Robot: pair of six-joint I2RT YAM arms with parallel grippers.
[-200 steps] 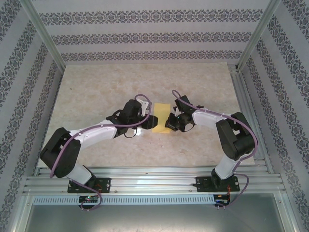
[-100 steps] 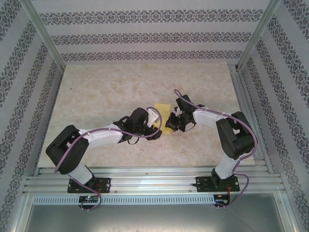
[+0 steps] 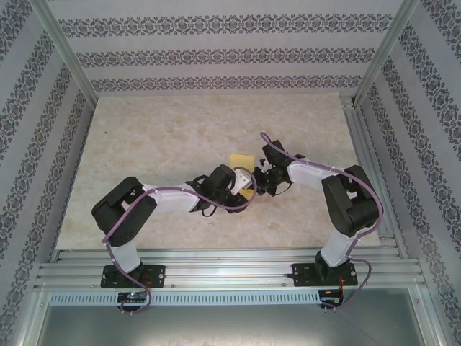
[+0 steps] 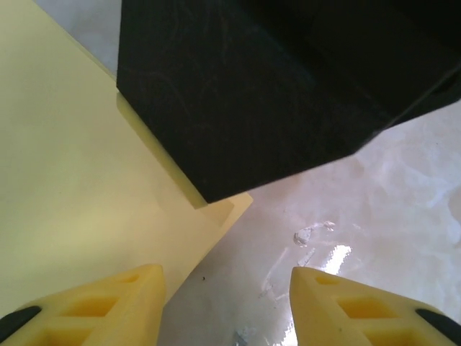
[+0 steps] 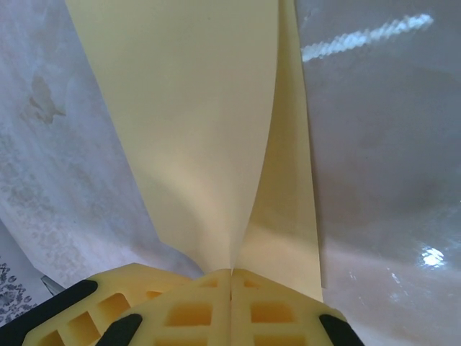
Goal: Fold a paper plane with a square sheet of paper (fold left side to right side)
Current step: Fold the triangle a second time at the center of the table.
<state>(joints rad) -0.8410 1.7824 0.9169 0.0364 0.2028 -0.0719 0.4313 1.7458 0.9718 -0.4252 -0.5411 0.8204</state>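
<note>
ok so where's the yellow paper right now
In the top view the yellow paper is near the middle of the table; the right end effector is shut on one edge, and the open left end effector is just beside it.

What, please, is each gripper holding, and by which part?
The right gripper pinches the thin mustard-yellow paper sheet by one edge; the left gripper holds nothing.

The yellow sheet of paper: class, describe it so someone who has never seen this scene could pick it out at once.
Find the pale marbled table and look to its middle, where the two arms meet. Between them is the yellow sheet of paper, one edge pinched in the right gripper's shut fingers. It is thin, plain and yellow, unlike the black-and-white arms around it.
</note>
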